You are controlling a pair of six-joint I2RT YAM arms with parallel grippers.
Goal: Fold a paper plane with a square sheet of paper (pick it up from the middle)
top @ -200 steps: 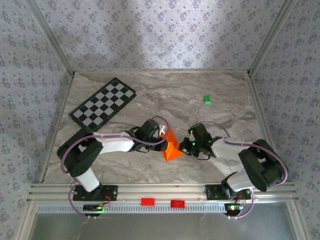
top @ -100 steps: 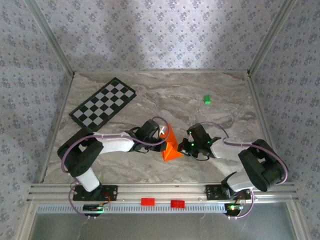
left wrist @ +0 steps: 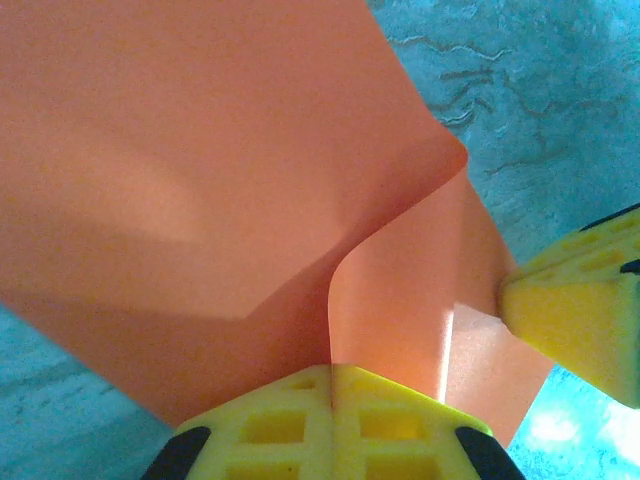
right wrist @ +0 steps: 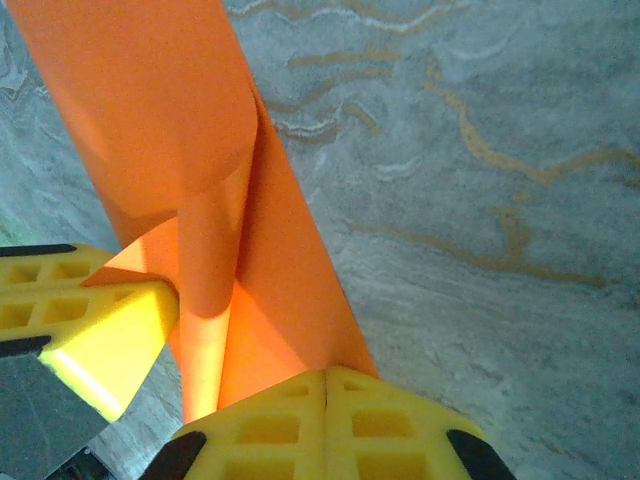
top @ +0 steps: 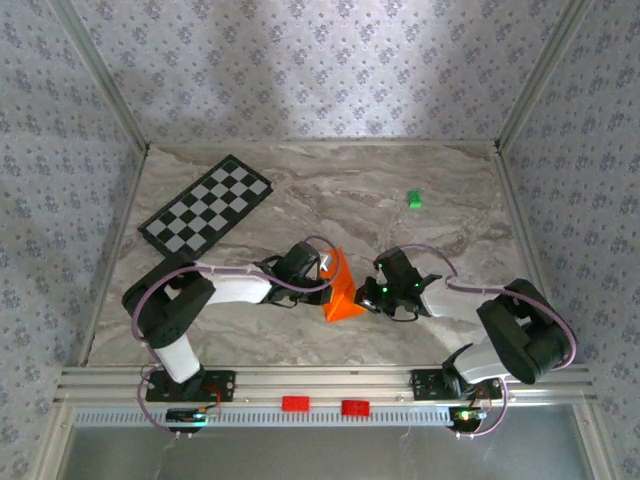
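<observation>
The square sheet of paper (top: 340,292) is bright orange and stands bent into a loose tent just above the marble table (top: 440,240), between the two arms. My left gripper (top: 323,270) is shut on its left edge. In the left wrist view the paper (left wrist: 200,170) curls away from the closed yellow fingers (left wrist: 270,425). My right gripper (top: 369,293) is shut on the opposite edge, and the paper (right wrist: 150,110) rises from its pressed fingers (right wrist: 390,425). Each wrist view also catches the other gripper's yellow fingers (left wrist: 580,320) (right wrist: 100,335) on the sheet. A paper plane is out of view.
A black-and-white checkered board (top: 207,205) lies at the back left. A tiny green block (top: 413,199) sits at the back right. Two red pieces (top: 295,403) rest on the front rail. Patterned walls enclose the table on three sides.
The left arm's elbow has swung slightly right and the paper has shifted a little toward the left. Both grippers stay closed on the sheet.
</observation>
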